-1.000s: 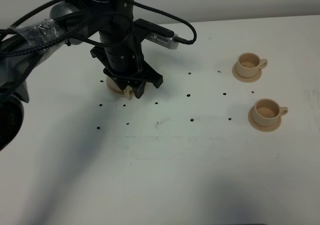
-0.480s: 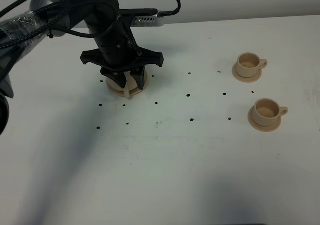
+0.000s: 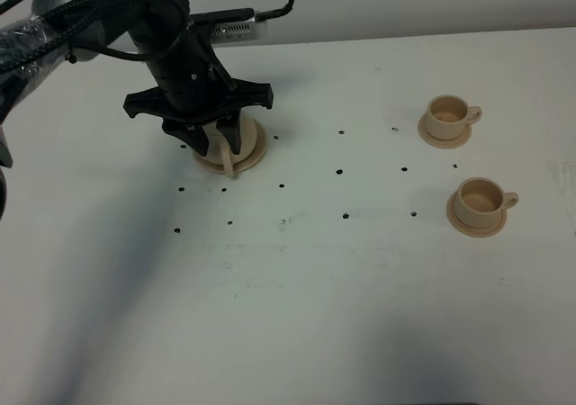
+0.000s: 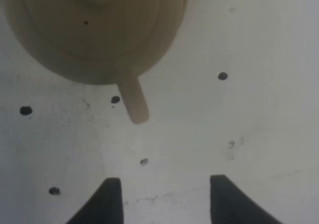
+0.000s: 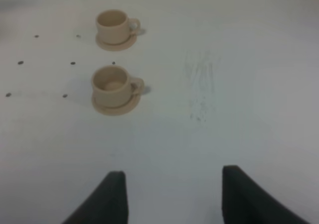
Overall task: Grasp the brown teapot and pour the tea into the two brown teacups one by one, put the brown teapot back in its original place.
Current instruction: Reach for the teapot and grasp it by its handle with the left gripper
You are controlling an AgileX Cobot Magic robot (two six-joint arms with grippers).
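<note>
The brown teapot [image 3: 220,149] sits on its wide tan saucer [image 3: 258,146], the original place, at the back left, mostly hidden under my left arm. My left gripper [image 3: 214,139] hovers above it, open and empty. In the left wrist view the teapot [image 4: 94,30] shows from above with its lid knob. A narrow tan part [image 4: 132,100] sticks out towards the open left gripper [image 4: 167,201], which is apart from it. The two brown teacups [image 3: 450,112] [image 3: 480,198] stand on their saucers at the right. My right gripper [image 5: 172,199] is open and empty, well short of the teacups [image 5: 114,26] [image 5: 112,85].
The white table [image 3: 315,297] bears small black dots between the teapot and the cups. A black cable [image 3: 270,9] loops behind the left arm near the table's back edge. Faint scuff marks [image 5: 199,84] lie beside the cups.
The left arm has swung to the left and turned over the teapot. More of the saucer's right side now shows. The cups have not moved.
</note>
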